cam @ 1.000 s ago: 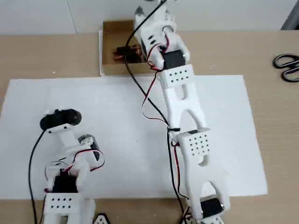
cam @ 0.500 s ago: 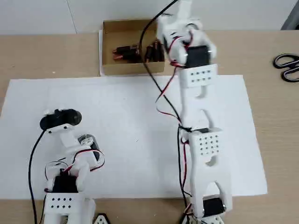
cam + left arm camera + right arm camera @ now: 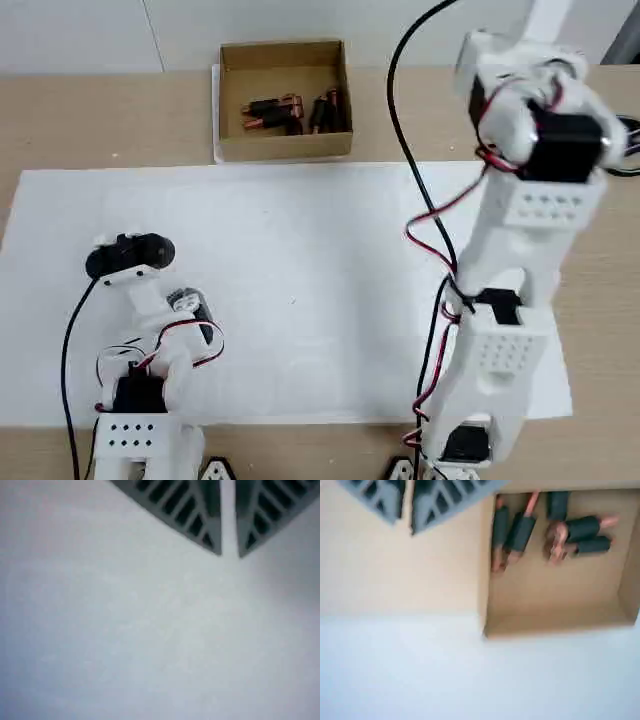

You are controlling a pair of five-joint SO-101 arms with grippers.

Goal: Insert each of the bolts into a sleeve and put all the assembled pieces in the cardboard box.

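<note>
Bolts (image 3: pixel 295 110) in dark sleeves lie together in the near part of the box (image 3: pixel 285 150), which stands on the table (image 3: pixel 100 110) just beyond the white sheet (image 3: pixel 300 260). The right gripper (image 3: pixel 407 526) hangs beside the box, on its right, fingers almost together, holding nothing. The left gripper (image 3: pixel 229 555) is over the sheet at near left, also nearly closed and empty.

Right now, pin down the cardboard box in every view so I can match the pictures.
High view: cardboard box at the table's far side, left of centre, just beyond the white sheet.
Right wrist view: the box seen from above, assembled pieces inside, near the right claw.
Left wrist view: the left claw over the white sheet.
Shared landmark: the white sheet.
</note>
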